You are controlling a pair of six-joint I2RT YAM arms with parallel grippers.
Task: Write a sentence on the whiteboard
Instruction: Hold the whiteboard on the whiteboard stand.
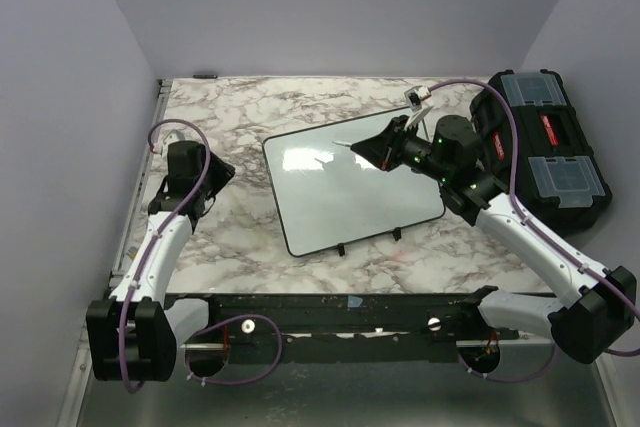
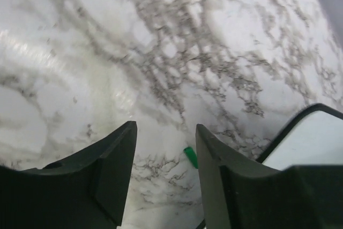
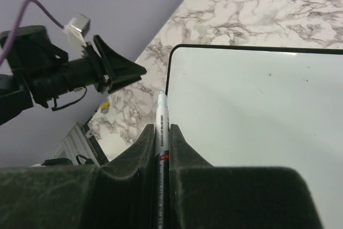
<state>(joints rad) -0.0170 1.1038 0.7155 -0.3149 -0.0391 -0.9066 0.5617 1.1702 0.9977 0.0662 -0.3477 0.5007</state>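
Note:
The whiteboard [image 1: 340, 197] lies flat in the middle of the marble table, with a glossy white face and a thin black frame. I see no green words on it, only faint specks. My right gripper [image 1: 378, 147] hovers over the board's far edge, shut on a white marker [image 3: 162, 113] whose tip points toward the board's far-left corner [image 3: 177, 52]. My left gripper [image 1: 216, 173] is open and empty over bare marble left of the board. A small green cap [image 2: 191, 156] is falling from between its fingers. The board's corner [image 2: 316, 138] shows at the right of the left wrist view.
A black toolbox [image 1: 545, 147] with clear lid compartments stands at the far right, beside the right arm. Grey walls close in the table on three sides. The left arm [image 3: 64, 73] shows in the right wrist view, beyond the board.

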